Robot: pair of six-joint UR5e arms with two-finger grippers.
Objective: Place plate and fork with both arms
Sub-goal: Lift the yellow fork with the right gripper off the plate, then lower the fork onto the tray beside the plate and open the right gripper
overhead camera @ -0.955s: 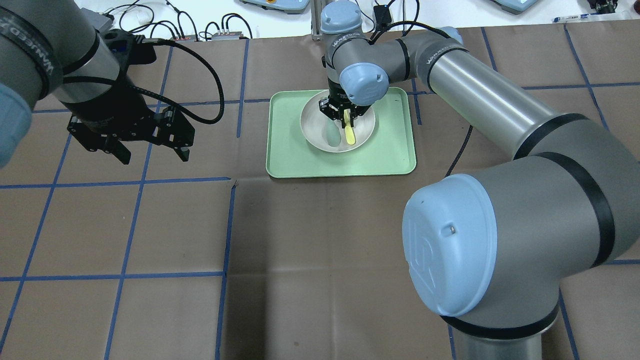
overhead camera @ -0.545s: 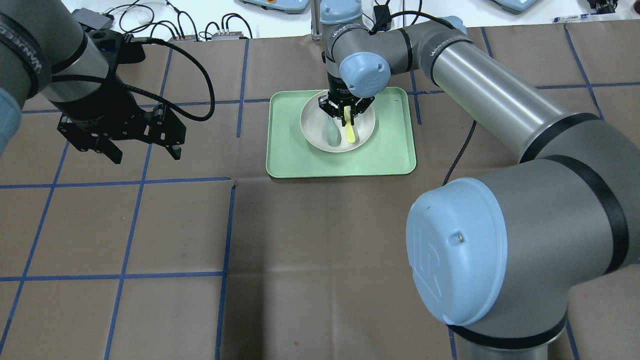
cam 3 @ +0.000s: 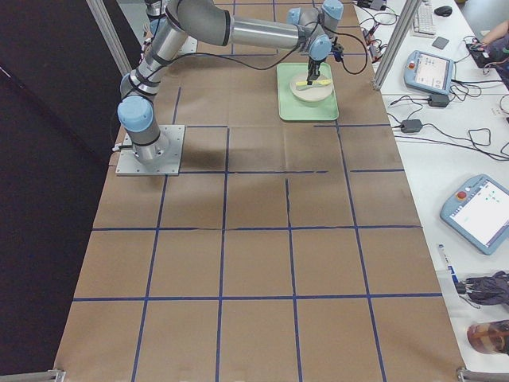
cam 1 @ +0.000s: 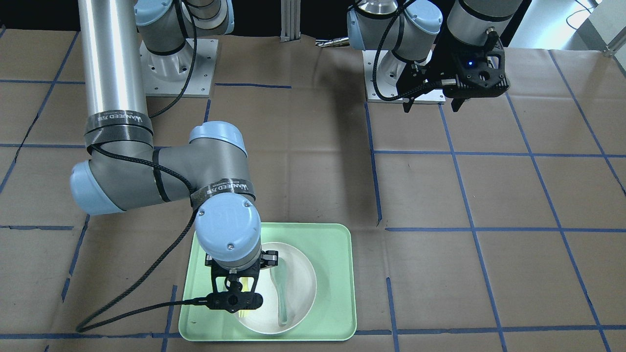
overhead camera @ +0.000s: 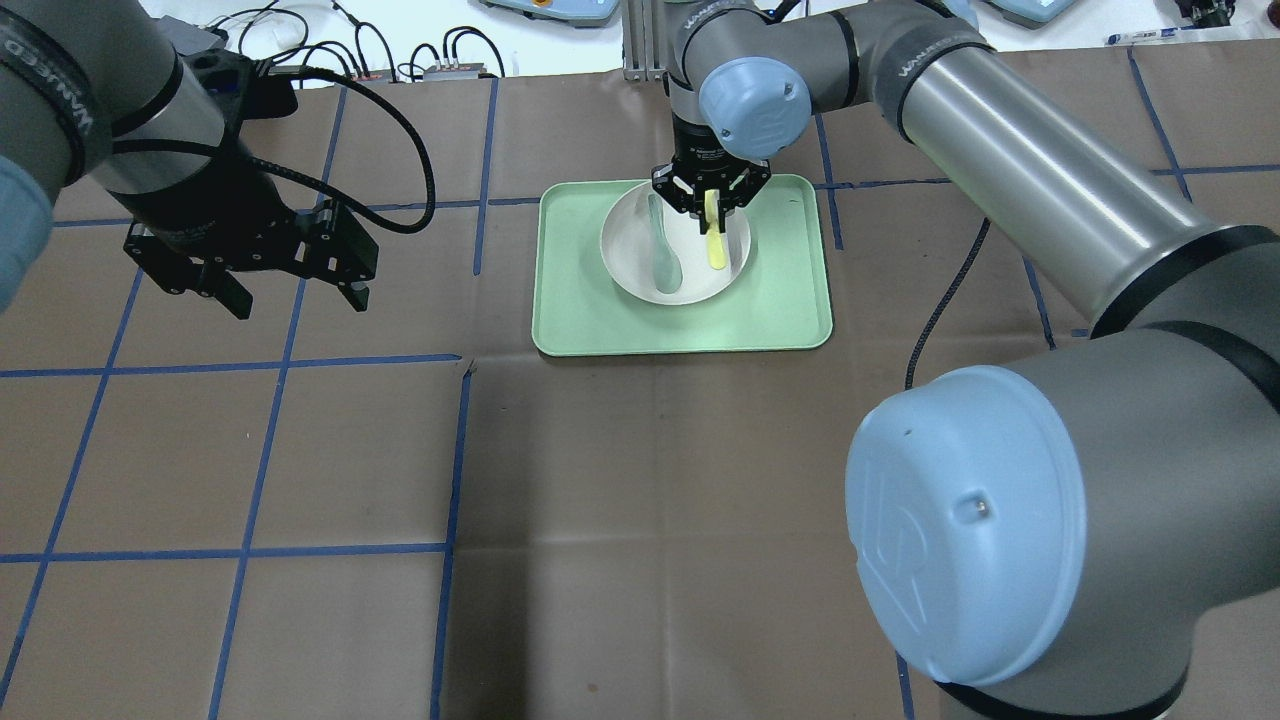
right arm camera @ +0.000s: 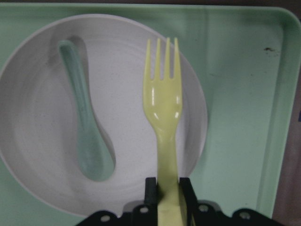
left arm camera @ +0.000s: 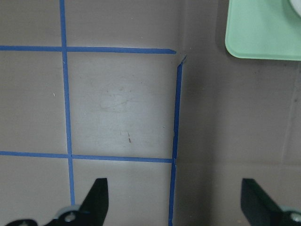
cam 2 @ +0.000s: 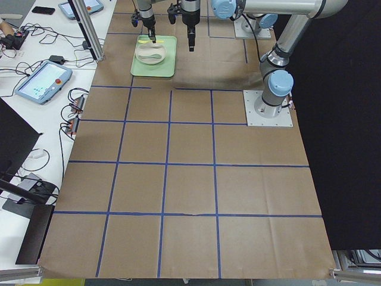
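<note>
Overhead exterior: the right end effector is clamping the handle of the fork, a slim, glossy pale-yellow plastic piece with four short tines. The fork is hanging over the right half of the plate; can't tell if the tines are touching it. The plate is round, shallow, matte off-white with faint concentric rings, and is sitting inside a mint-green rectangular tray with rounded corners and a raised lip. The tray is lying mid-way along the bench edge farthest from the robot. A grey-green spoon, smooth and curved, is lying in the plate's left half, just beside the fork but apart from it. The bench is wearing brown paper gridded with blue tape.

The right arm is stretching long across the bench, wrist pointing straight down over the plate. The left end effector is hanging over bare paper toward the bench's left edge, well apart from the tray, pointing down, fingers spread wide and gripping nothing.
</note>
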